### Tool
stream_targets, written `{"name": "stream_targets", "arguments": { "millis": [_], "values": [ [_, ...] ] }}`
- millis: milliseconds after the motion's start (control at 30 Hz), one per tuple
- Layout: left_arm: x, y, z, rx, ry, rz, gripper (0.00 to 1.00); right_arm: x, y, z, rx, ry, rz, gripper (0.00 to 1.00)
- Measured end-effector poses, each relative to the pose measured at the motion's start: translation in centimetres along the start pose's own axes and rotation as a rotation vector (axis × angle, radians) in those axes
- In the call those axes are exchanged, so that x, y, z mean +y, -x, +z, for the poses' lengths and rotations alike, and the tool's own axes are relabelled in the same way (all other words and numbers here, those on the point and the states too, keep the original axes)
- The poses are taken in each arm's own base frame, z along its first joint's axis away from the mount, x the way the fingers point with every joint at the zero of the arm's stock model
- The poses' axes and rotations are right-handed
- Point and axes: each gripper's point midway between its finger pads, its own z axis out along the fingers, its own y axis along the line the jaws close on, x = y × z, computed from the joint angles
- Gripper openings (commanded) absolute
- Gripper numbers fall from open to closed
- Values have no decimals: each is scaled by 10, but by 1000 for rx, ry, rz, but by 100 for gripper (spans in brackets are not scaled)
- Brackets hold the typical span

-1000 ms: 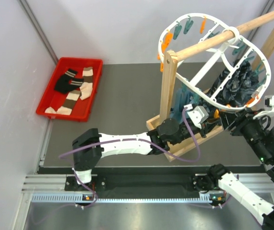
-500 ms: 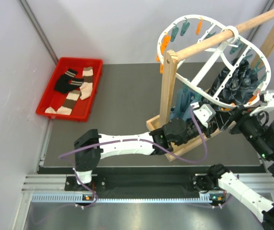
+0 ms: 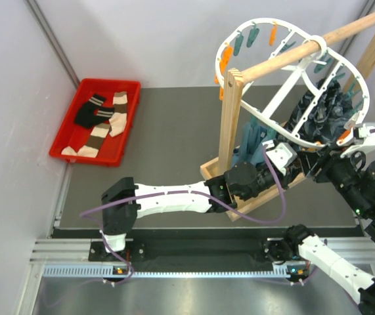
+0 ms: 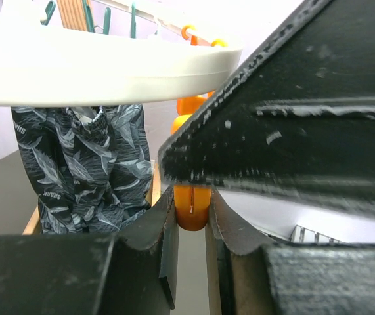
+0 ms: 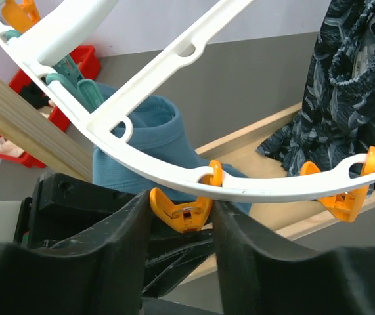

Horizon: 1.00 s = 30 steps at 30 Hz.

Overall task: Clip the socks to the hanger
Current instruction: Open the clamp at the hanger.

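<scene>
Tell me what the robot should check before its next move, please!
1. Right gripper has the orange peg between its fingers: ok.
2. Left gripper hugs the same peg: ok.
3. Peg squeezed open: cannot tell.
4. Sock held ready: not ok; the socks lie in the red tray.
5. Hanger hooked on the wooden pole: ok.
</scene>
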Motion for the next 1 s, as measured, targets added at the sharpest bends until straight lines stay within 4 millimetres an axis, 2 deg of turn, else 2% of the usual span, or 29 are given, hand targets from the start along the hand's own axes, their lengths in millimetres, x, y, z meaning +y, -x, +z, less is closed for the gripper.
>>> {"name": "stream_targets", "arguments": {
  "millis": [33,100,133,167,267,367,500,600,667,800,900,1000],
  "values": [
    [0,0,0,-1,1,0,0,-1,0,0,-1,-5,-1,19],
    [1,0,0,2,5,-3,6,-4,2,0,-8,-23,-11,0],
    [0,0,0,3,4,-7,16,-6,2,0,-13,-35,-9,0],
    [-1,0,0,6,1,-13,38,-7,3,0,-15,-41,-8,0],
    [-4,-2,-3,15,-10,-36,74,-8,3,1,-14,-42,-7,0],
    [-6,-11,-19,54,-22,-80,77,-8,2,2,-14,-43,-7,0],
    [-10,-16,-54,133,-56,-180,75,-10,-7,7,7,-55,-14,0],
    [-11,-13,-87,215,-66,-256,73,-12,-10,8,15,-66,-18,0],
    [-3,-16,-116,297,-20,-298,73,-13,-10,8,14,-69,-19,0],
    [38,-40,-182,478,214,-320,73,-13,-10,7,8,-67,-17,0],
    [87,-61,-250,596,475,-295,79,-14,-12,6,7,-66,-16,0],
    [134,-66,-310,631,693,-276,80,-13,-11,5,5,-62,-16,0]
  ]
}}
